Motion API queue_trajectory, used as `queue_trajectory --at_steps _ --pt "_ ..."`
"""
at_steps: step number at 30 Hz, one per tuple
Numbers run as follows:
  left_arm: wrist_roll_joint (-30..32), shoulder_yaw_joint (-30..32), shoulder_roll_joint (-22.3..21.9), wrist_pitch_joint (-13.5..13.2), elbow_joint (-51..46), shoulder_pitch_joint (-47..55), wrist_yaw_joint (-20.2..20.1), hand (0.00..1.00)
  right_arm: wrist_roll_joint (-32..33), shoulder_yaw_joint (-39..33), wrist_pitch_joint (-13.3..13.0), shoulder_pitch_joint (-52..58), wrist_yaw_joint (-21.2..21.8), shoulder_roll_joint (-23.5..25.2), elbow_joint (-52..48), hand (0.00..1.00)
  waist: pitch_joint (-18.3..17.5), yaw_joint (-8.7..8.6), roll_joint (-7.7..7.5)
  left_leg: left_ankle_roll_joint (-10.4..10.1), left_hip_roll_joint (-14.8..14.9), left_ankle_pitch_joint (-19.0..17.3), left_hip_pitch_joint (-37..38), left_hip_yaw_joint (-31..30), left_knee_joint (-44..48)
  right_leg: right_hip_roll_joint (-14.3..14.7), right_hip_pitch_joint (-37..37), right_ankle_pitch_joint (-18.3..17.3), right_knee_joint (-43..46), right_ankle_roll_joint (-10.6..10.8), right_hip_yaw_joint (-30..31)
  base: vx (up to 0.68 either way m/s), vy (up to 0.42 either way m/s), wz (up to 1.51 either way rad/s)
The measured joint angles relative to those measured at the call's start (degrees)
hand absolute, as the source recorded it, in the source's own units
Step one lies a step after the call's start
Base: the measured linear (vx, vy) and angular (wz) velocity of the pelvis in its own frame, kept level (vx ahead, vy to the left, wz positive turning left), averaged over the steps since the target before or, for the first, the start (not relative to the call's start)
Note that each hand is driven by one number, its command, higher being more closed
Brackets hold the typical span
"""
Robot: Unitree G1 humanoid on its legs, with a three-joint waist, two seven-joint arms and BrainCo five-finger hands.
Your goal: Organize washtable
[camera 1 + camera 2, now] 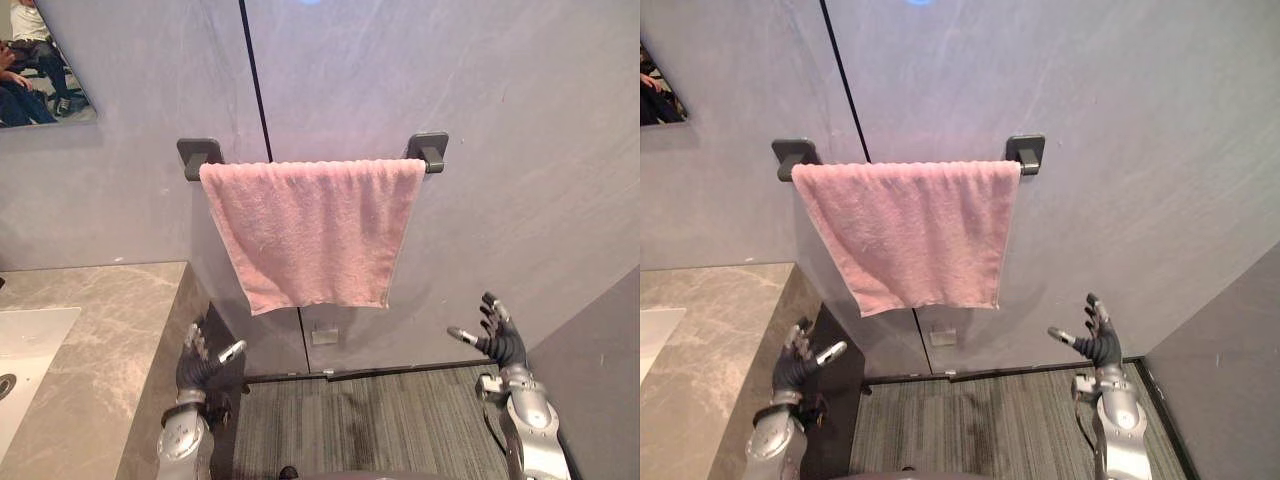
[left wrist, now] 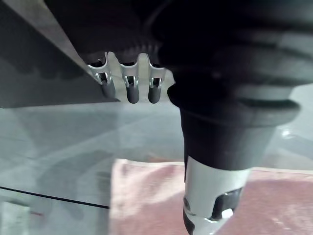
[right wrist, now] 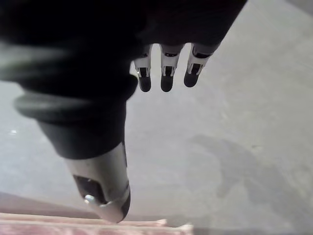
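Nearest me, the robot's left hand (image 1: 205, 362) is raised at about 7 o'clock, just beside the end of the marble counter (image 1: 100, 320). Its right hand (image 1: 497, 335) is raised at about 5 o'clock in free air. Both are spread, fingers loose, and hold nothing.

Beyond and above them, towards 12 o'clock, the pink towel (image 1: 312, 230) hangs against the grey wall (image 1: 520, 120), draped over a rail between two dark brackets (image 1: 428, 150), well clear of both hands. Its long axis follows the rail from 9 to 3 o'clock, and it hangs down towards 6. The folded top edge spans bracket to bracket. The 9 o'clock side slants inward as it drops, and the bottom hem sits a touch lower on that side.

I take the step to be squaring the towel on its rail. To do it well, I'd bring both hands up together, one at each lower corner, and pinch and draw down evenly. A pull on one side alone could drag the cloth along the rail or off it.

Farthest off, at 10 o'clock, a mirror (image 1: 40, 70) shows a seated person.
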Motion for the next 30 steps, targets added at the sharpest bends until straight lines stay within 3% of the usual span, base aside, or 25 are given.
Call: queue_trajectory --at_steps 9,18,30 --pt "6.3 -1.0 1.2 1.0 16.4 1.7 -0.1 0.0 -6.7 5.4 0.1 3.7 0.0 0.0 17.0 0.0 0.0 0.28 0.17 -0.1 0.4 -0.9 0.8 0.6 0.0 0.0 0.0 -1.8 1.7 -0.1 -0.2 -0.02 -0.003 0.02" --pt "9.0 -1.5 1.1 1.4 26.5 2.2 1.1 0.0 -8.4 5.5 0.2 4.6 -0.2 -0.1 27.4 0.0 -0.1 1.39 0.21 -0.3 0.3 -1.7 1.4 2.1 0.1 -0.1 -0.7 -2.8 3.3 0.0 0.9 0.04 -0.001 -0.07" --pt "9.0 -3.7 0.7 1.4 31.6 1.0 2.4 0.0 -8.2 5.0 0.4 2.2 -2.5 -0.1 32.7 0.0 0.0 1.54 0.5 -0.7 0.5 -2.1 2.8 3.9 0.0 -0.2 0.1 -2.9 3.2 0.0 2.2 0.01 0.0 -0.06"
